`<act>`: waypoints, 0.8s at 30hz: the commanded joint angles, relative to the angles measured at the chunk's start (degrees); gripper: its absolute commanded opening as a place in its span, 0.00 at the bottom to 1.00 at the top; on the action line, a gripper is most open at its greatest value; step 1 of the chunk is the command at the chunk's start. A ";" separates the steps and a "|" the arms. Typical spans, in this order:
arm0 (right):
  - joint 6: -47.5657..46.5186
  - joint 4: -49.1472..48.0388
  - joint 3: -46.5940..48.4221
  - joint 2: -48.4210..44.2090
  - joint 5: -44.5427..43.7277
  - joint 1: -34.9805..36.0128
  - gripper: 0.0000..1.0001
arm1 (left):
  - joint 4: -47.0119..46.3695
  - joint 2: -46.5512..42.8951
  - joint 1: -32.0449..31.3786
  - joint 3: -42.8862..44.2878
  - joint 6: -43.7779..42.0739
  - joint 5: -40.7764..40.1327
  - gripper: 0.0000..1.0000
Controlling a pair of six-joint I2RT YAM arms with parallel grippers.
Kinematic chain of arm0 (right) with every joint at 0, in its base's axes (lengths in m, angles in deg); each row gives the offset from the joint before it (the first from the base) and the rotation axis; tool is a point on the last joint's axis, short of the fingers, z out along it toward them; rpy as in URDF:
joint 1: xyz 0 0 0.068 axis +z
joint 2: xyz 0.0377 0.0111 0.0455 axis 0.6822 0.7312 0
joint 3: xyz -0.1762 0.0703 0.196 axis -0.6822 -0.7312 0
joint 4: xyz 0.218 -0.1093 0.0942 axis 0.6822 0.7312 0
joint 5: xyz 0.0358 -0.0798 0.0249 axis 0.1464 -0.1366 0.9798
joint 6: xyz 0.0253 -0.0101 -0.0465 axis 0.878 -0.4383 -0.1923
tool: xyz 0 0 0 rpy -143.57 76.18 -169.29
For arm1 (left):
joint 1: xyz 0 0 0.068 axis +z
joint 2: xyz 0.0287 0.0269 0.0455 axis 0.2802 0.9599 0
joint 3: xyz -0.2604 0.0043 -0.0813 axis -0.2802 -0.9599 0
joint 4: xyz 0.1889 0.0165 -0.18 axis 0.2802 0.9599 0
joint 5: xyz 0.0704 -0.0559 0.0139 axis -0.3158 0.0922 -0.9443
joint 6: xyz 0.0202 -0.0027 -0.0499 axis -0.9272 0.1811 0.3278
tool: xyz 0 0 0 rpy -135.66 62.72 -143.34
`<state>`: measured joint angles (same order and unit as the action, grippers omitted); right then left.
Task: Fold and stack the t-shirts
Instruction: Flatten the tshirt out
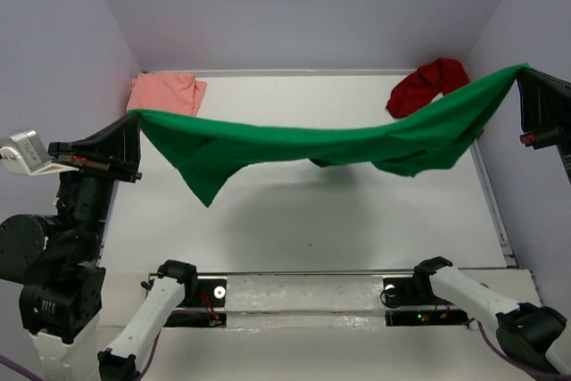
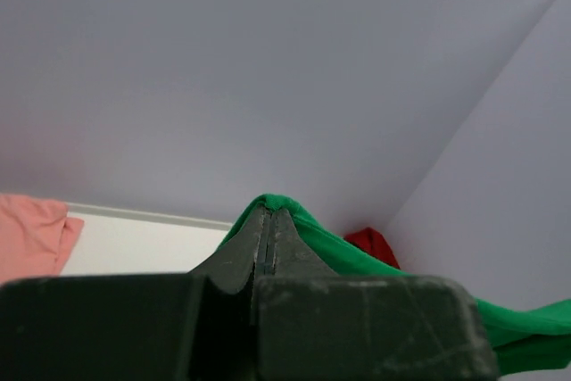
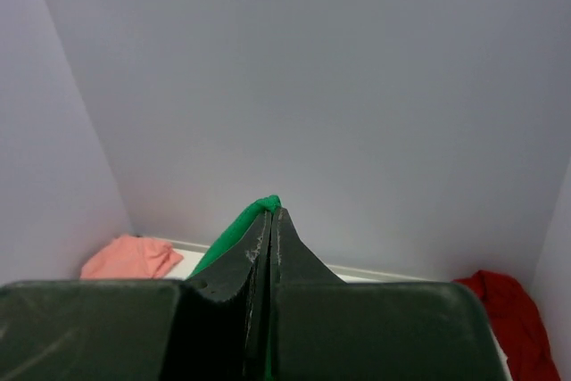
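The bright green t-shirt [image 1: 312,142] hangs stretched in the air across the table, sagging in the middle. My left gripper [image 1: 136,117] is shut on its left corner, high at the left side; in the left wrist view the cloth [image 2: 357,256] drapes over the closed tips [image 2: 270,211]. My right gripper [image 1: 522,70] is shut on its right corner, high at the right; the right wrist view shows green cloth [image 3: 234,229] pinched at the tips [image 3: 272,210]. The salmon-pink t-shirt [image 1: 166,93] lies folded at the back left. The dark red t-shirt [image 1: 426,86] lies crumpled at the back right.
Grey walls [image 1: 303,6] enclose the white table [image 1: 312,229] on three sides. A metal rail [image 1: 303,294] with both arm bases runs along the near edge. The pink shirt [image 3: 129,258] and red shirt [image 3: 513,318] also show in the right wrist view.
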<state>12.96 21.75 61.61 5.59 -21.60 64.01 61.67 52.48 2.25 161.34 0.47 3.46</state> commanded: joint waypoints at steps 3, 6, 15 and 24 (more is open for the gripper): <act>4.32 8.43 2.14 -0.45 8.32 -0.16 0.00 | 4.60 -2.28 0.31 0.96 1.99 7.26 0.00; 6.17 10.99 5.66 -0.54 10.70 -0.16 0.00 | 6.97 -2.38 0.40 3.77 2.52 6.84 0.00; 6.61 13.54 12.86 4.29 10.52 -0.78 0.00 | 7.34 0.52 0.57 9.83 0.07 3.67 0.00; 6.61 9.77 10.50 -0.53 23.35 -0.78 0.00 | 1.18 -2.64 -0.04 10.10 0.50 14.39 0.00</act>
<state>19.30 34.82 70.18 7.53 -4.66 63.61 67.98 50.99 2.52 170.21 1.43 11.63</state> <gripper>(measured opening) 0.009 0.010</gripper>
